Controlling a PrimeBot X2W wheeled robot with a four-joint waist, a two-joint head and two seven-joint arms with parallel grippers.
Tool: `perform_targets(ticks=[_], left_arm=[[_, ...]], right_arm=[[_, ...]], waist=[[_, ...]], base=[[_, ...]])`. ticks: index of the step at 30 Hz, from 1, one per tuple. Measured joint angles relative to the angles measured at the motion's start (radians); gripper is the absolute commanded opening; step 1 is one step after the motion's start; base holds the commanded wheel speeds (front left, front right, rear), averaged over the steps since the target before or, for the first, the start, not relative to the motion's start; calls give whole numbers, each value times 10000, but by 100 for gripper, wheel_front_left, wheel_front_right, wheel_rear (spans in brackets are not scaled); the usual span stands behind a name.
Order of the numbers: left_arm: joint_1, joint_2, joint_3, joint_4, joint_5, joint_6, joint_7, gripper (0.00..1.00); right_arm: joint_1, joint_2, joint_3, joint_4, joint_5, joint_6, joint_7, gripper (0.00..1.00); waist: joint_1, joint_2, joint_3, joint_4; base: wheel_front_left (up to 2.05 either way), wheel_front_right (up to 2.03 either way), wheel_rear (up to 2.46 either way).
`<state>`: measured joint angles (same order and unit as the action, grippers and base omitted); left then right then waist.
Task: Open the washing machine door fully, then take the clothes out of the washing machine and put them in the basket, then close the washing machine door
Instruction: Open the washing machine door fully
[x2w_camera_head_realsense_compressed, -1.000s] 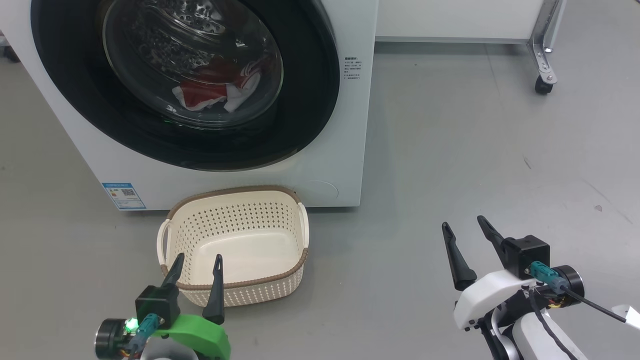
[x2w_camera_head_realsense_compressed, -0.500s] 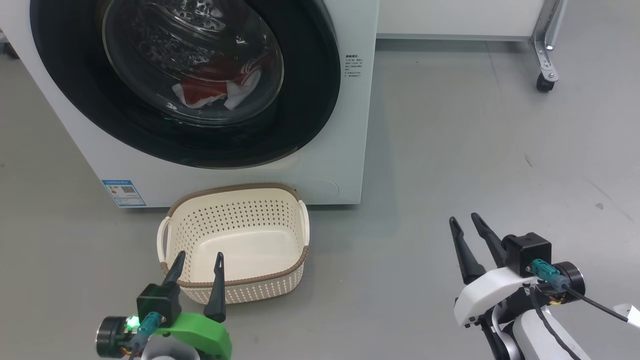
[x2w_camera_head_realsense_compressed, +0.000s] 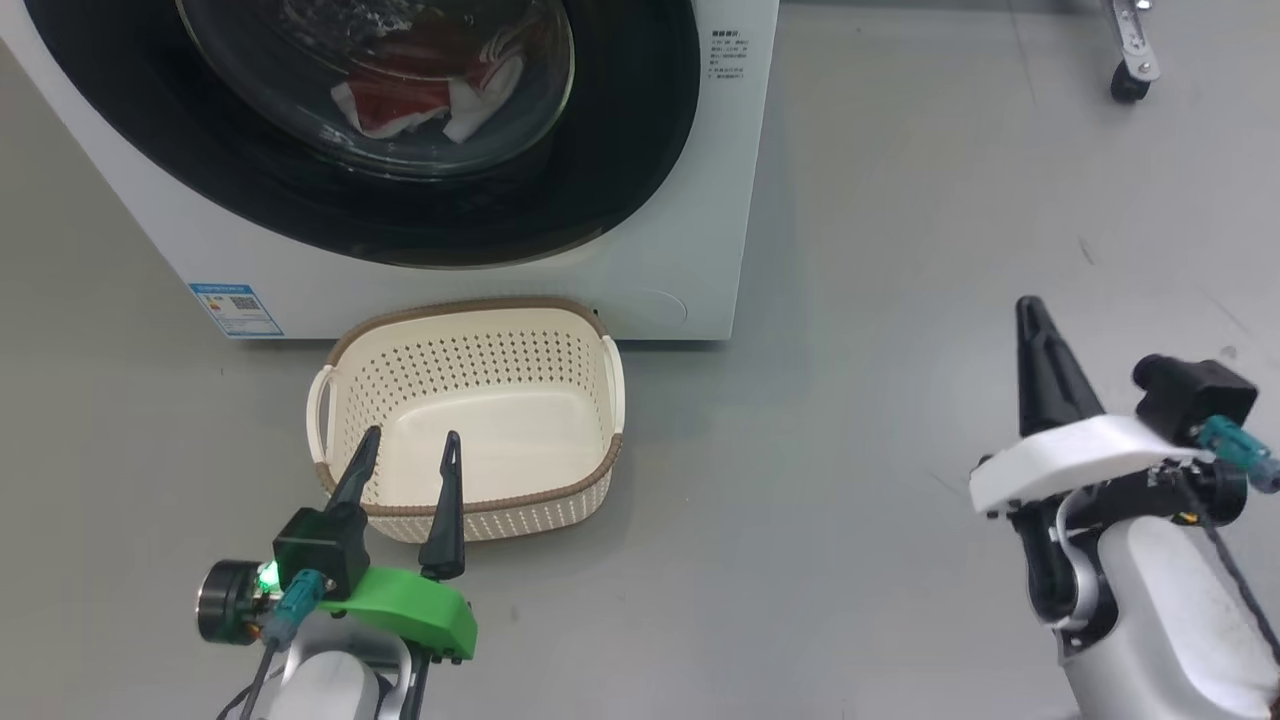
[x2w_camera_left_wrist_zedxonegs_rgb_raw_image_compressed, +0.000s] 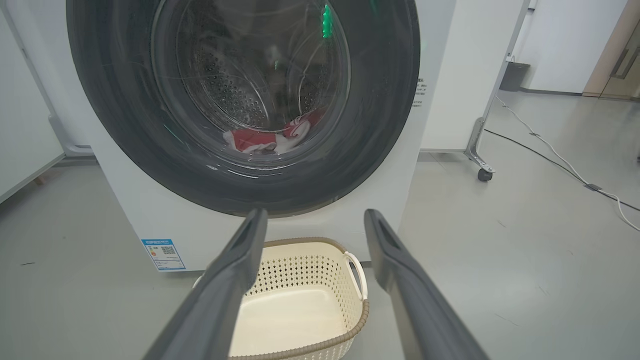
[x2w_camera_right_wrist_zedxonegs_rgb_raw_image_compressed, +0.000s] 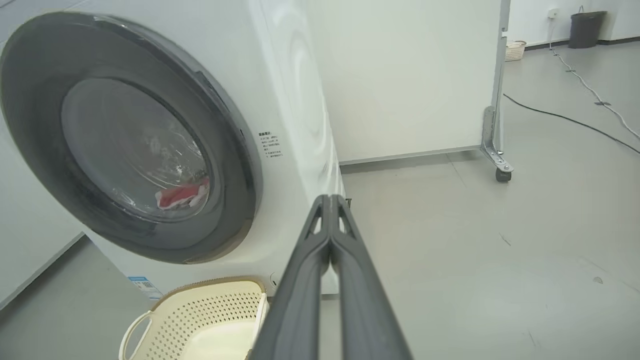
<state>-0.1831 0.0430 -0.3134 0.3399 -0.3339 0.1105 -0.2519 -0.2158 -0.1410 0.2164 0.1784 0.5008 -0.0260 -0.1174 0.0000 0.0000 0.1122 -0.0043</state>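
Ahead of the left gripper (x2w_camera_head_realsense_compressed: 412, 438), just past and below its fingertips: the basket (x2w_camera_head_realsense_compressed: 530, 522), cream, perforated, brown rim, standing on the grey floor (x2w_camera_head_realsense_compressed: 850, 400).

Left gripper: fingers spread wide apart, nothing between them. In the left wrist view they frame the basket's far end.

Beyond the basket from this gripper: the washing machine (x2w_camera_head_realsense_compressed: 735, 220), white front. The basket's far rim is close against its base; cannot tell whether they touch. A small blue label (x2w_camera_head_realsense_compressed: 232, 308) sits low on the front, left of the gripper's line.

Above and ahead of the left gripper: the washing machine door (x2w_camera_head_realsense_compressed: 620, 150), glossy black rim around bulging glass, lying flat against the machine front, closed.

The clothes (x2w_camera_head_realsense_compressed: 395, 98): red and white, bunched low in the steel drum, seen through the glass.

Right gripper (x2w_camera_head_realsense_compressed: 1030, 310): both fingers pressed together along their length, clamped on nothing. It hangs over bare floor, well to the right of the basket and well apart from the left gripper.

From the right gripper the machine stands ahead and to the left, with the door seen at a slant. The basket is low and left of its fingers.

Ahead and right of it: a white panel (x2w_camera_right_wrist_zedxonegs_rgb_raw_image_compressed: 410, 75) on a metal leg with a castor wheel (x2w_camera_right_wrist_zedxonegs_rgb_raw_image_compressed: 502, 175), and a dark cable (x2w_camera_right_wrist_zedxonegs_rgb_raw_image_compressed: 565, 117) on the floor beyond.
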Motion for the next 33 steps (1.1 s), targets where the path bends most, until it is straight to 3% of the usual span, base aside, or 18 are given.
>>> perform_targets(ticks=[6,17,33], left_arm=[[-456,-8,-146,-543,-12,2,-2,100],[-1318,-19,-652,-1281,-245,35,-4,100],[-2529,-44,-1386,-1881,-738,84,-4,100]], right_arm=[[-1061,380,-828,-464,1942,560,570,0],[-3424,205,-2243,-769,4514,663,2445,0],[-7346,-54,-3055,-671,6650,-598,5005,0]], waist=[[0,0,741,136],[0,0,2234,494],[0,0,4475,1315]], base=[[0,0,0],[0,0,0],[0,0,0]])
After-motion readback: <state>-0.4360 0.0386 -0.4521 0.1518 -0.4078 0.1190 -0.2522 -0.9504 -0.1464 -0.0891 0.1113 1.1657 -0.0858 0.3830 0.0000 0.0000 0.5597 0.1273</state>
